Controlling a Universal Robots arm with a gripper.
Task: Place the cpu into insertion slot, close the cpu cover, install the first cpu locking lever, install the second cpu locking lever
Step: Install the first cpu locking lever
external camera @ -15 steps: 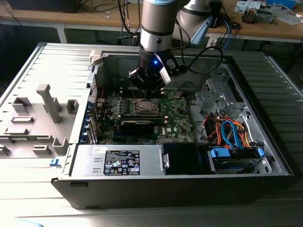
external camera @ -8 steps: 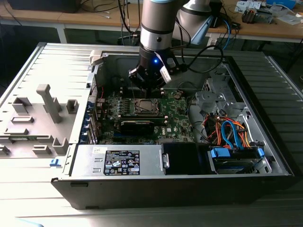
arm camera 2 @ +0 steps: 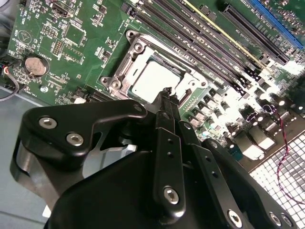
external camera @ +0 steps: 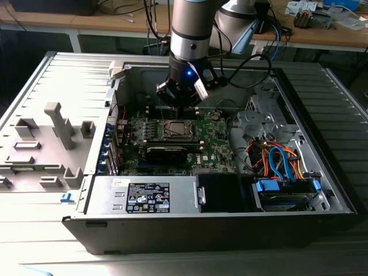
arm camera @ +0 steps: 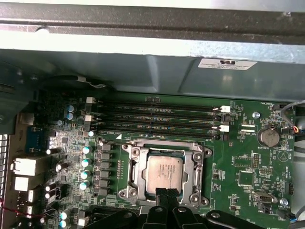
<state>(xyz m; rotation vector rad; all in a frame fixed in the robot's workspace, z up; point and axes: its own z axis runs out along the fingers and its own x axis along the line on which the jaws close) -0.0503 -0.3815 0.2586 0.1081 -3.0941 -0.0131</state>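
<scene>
Silvery cpu [arm camera: 164, 174] — one; gripper [arm camera: 167, 192] pinched together above.

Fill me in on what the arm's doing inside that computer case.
The arm's gripper hangs low over the green motherboard, its fingertips together at the edge of the insertion slot. The cpu already sits in the slot, silvery face up. The cpu cover looks to lie down around it, framing the chip. Nothing is held in the gripper.
</scene>
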